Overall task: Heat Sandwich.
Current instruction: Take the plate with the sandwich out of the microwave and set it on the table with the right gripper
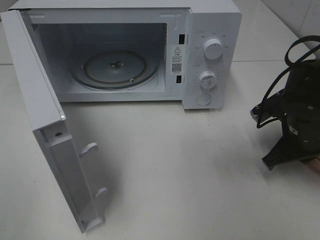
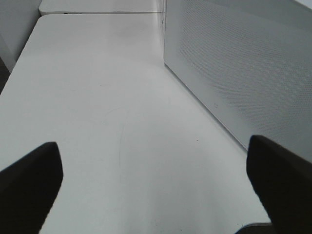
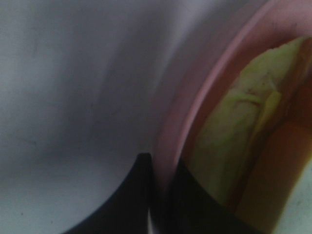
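Microwave (image 1: 210, 55) door (image 1: 45, 125) open, turntable (image 1: 114, 69) bare. Right gripper (image 3: 163, 195) clamped on pink plate (image 3: 195, 97) rim, sandwich (image 3: 234, 141) aboard; left gripper (image 2: 156, 185) wide, empty. Loading, closing, heating remain.

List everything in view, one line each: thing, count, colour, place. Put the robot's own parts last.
microwave: one, white, back of the table, door swung wide open toward the front left.
glass turntable: one, clear, inside the microwave, nothing on it.
knobs: two, white, on the microwave's right panel, one above the other.
table: one, white, under everything.
plate: one, pink, at the right gripper, rim between its fingers.
sandwich: one, pale yellow-green with orange, on the plate.
left gripper: one, black, open, beside the microwave's side.
right gripper: one, black, shut on the plate's rim.
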Robot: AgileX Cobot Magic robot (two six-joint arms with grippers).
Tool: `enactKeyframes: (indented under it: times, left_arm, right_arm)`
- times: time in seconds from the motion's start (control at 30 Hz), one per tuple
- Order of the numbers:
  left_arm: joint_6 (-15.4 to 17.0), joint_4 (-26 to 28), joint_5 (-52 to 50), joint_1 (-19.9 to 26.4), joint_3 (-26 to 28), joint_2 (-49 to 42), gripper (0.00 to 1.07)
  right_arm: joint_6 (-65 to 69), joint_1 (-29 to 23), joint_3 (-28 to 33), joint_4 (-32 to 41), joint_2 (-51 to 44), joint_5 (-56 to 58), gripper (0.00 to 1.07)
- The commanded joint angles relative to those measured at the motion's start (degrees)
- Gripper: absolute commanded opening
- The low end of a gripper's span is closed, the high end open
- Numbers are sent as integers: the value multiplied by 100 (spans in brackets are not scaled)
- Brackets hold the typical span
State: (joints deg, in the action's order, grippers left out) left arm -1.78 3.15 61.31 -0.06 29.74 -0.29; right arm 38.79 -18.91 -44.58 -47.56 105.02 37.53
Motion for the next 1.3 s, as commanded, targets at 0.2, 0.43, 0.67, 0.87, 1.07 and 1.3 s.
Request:
enactKeyframes:
  times: [0.2, 0.43, 0.67, 0.87, 1.07, 1.3]
  left_arm:
    - [29, 17, 0, -29, -11, -97, 98]
    - [29, 17, 0, -29, -11, -97, 98]
    - [29, 17, 0, -29, -11, -97, 98]
    - [29, 17, 0, -29, -11, -97, 98]
    - [29, 17, 0, -29, -11, -97, 98]
    - [29, 17, 0, -29, -11, -97, 98]
  right_arm:
    - [292, 29, -29, -252, 223, -63, 4]
    - [292, 29, -29, -252, 235, -109, 6]
    - [286, 29, -29, -201, 235, -97, 9]
    - [155, 29, -34, -23, 223, -40, 21]
    - [-57, 29, -34, 189, 223, -23, 38]
    - [-739, 29, -34, 751, -241, -17, 51]
